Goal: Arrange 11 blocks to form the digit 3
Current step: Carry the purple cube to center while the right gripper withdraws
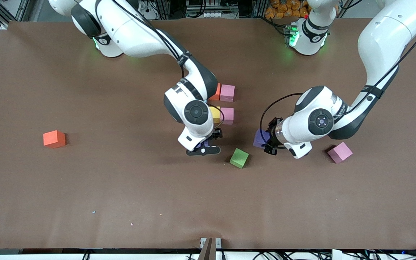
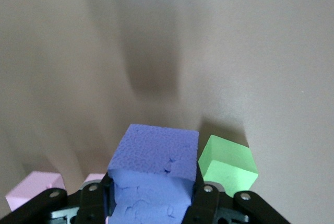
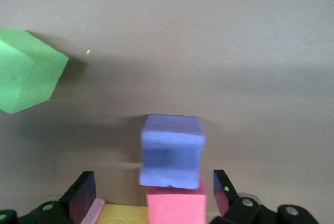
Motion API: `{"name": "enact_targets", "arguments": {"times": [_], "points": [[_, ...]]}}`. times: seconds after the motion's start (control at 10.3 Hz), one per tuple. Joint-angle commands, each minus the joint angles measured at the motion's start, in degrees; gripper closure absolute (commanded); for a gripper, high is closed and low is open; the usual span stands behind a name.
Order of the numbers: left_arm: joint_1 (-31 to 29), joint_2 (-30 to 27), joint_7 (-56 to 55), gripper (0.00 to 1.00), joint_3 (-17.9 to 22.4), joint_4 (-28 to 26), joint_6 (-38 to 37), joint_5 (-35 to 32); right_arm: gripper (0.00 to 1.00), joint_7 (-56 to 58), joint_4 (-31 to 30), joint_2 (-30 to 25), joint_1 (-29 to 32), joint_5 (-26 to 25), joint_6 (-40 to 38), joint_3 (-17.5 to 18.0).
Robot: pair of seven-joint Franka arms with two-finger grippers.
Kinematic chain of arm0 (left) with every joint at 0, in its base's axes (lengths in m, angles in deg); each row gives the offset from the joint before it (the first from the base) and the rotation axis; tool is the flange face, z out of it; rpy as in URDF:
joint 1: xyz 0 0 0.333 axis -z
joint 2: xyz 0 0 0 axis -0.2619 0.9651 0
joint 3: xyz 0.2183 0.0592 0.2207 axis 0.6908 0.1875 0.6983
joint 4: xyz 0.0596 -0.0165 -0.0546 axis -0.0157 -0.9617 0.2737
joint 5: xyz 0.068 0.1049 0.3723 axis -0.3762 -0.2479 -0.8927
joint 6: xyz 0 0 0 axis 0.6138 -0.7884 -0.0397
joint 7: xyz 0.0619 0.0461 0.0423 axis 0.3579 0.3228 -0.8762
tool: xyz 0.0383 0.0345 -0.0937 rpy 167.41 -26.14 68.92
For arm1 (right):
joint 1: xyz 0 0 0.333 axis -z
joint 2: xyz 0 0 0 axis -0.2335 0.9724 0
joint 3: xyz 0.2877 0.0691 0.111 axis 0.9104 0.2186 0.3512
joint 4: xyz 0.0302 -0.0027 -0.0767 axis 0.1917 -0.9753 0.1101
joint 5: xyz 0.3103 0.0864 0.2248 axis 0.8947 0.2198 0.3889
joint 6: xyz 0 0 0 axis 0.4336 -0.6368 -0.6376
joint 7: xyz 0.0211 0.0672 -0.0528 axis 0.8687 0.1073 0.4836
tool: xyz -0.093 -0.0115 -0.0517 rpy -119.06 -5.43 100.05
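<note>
Two purple foam cubes: your left gripper [image 2: 151, 203] squeezes one [image 2: 156, 166] by its soft side faces, your right gripper [image 3: 151, 195] stands open above the other [image 3: 171, 151].

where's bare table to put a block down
Bare brown table runs nearer the camera than the green block, and between the orange block and the right gripper. Crowded: the pink blocks, and around the left gripper.

Open table: bare brown mat [image 1: 121, 187] from 4 to 8 o'clock.
Obstacles: green block [image 1: 239, 158] at centre; lone orange block [image 1: 54, 139] at 9 o'clock.
</note>
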Motion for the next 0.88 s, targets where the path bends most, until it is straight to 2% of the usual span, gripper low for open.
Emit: {"name": "enact_targets", "arguments": {"times": [0.0,0.19,0.29,0.49,0.58,0.78], "points": [[4.9,-0.4,-8.3,0.99,0.9,0.9,0.6,1.3,0.0,5.4,-0.9,-2.6,3.8,-0.1,-3.4,0.4],[8.8,-0.4,-15.1,0.99,4.0,1.6,3.7,1.0,0.0,10.2,-1.4,-5.0,6.7,-1.6,-7.1,-0.7],[12.9,-0.4,-17.6,0.99,6.4,2.5,5.9,0.6,0.0,12.8,-1.9,-6.5,8.5,-1.9,-7.8,-1.1],[24.9,-0.4,-21.0,0.99,16.7,7.6,6.7,1.3,0.0,20.5,-5.7,-10.3,12.4,-1.9,-8.0,-1.1],[29.5,0.0,-21.3,0.99,20.2,10.5,6.7,1.5,0.0,24.3,-7.5,-12.3,14.3,-2.4,-8.0,-1.2],[32.0,0.0,-22.0,0.99,21.3,11.8,7.0,1.8,0.0,25.6,-9.5,-16.2,18.6,-5.4,-8.1,-1.2]]}}
